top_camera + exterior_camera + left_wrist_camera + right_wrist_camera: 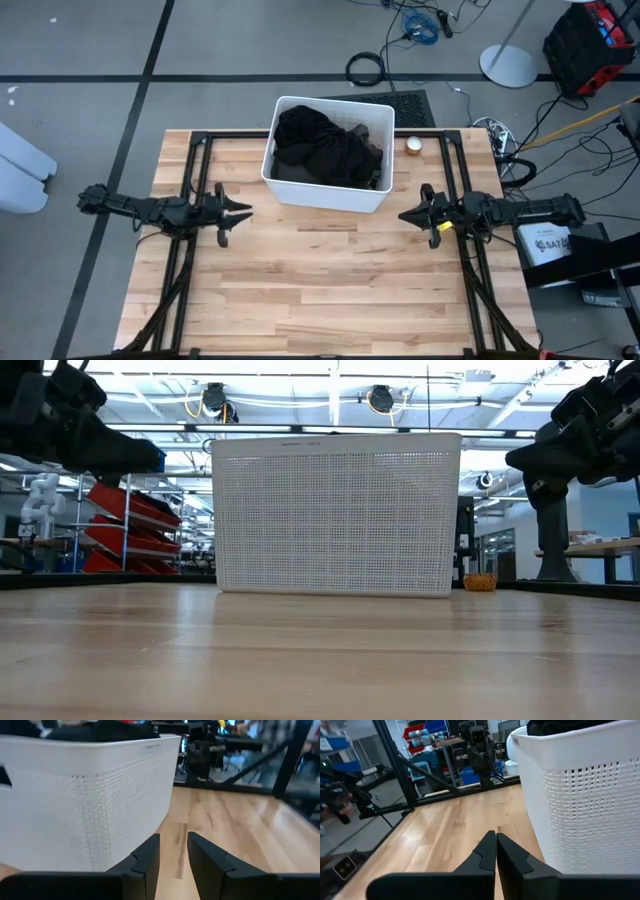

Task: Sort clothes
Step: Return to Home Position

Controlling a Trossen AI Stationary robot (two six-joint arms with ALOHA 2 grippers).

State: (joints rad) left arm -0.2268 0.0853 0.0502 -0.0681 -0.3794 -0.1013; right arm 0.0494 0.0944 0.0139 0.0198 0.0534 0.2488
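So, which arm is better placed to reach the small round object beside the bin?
Right, probably. The round object lies beside the bin on the side of the right gripper; the bin blocks the left gripper.

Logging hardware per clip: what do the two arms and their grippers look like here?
The left arm and right arm are black, slim and jointed, one at each side of the table. The left gripper and right gripper each end in two dark, angular, wedge-shaped fingers. A small yellow mark shows by the right wrist; the left shows none.
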